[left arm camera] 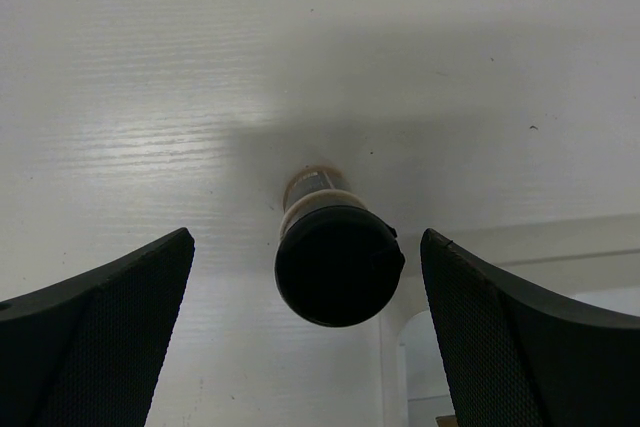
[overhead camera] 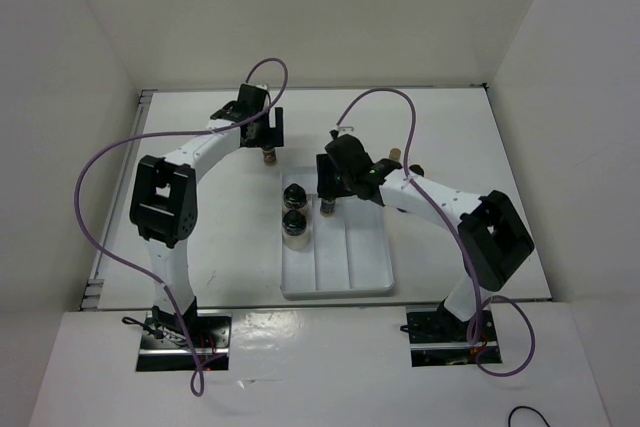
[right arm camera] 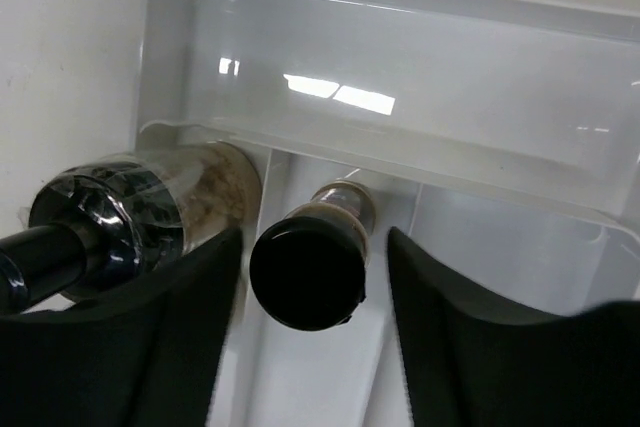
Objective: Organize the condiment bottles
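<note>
Brown bottle (right arm camera: 307,269) stands in the tray's (overhead camera: 335,279) middle lane, beside the jars (overhead camera: 294,222), apparently sorted by kind; right pincer (right arm camera: 312,239) straddles it, part open, not gripping. Left pincer (left arm camera: 305,247), wide open, empty, hangs over a second bottle (left arm camera: 338,265) on the tabletop (left arm camera: 150,97).

Two squat black-capped clear glass jars (overhead camera: 294,194) stand upright, one behind the other, in the left compartment of the white tray (overhead camera: 340,282). One small brown black-capped bottle (right arm camera: 308,267) stands upright in the middle compartment. One amber black-capped bottle (left arm camera: 338,265) stands upright on the white table (overhead camera: 230,247), left of the tray's far end. Two further bottles (overhead camera: 394,158), largely hidden, stand on the table beyond the tray's far right corner.
</note>
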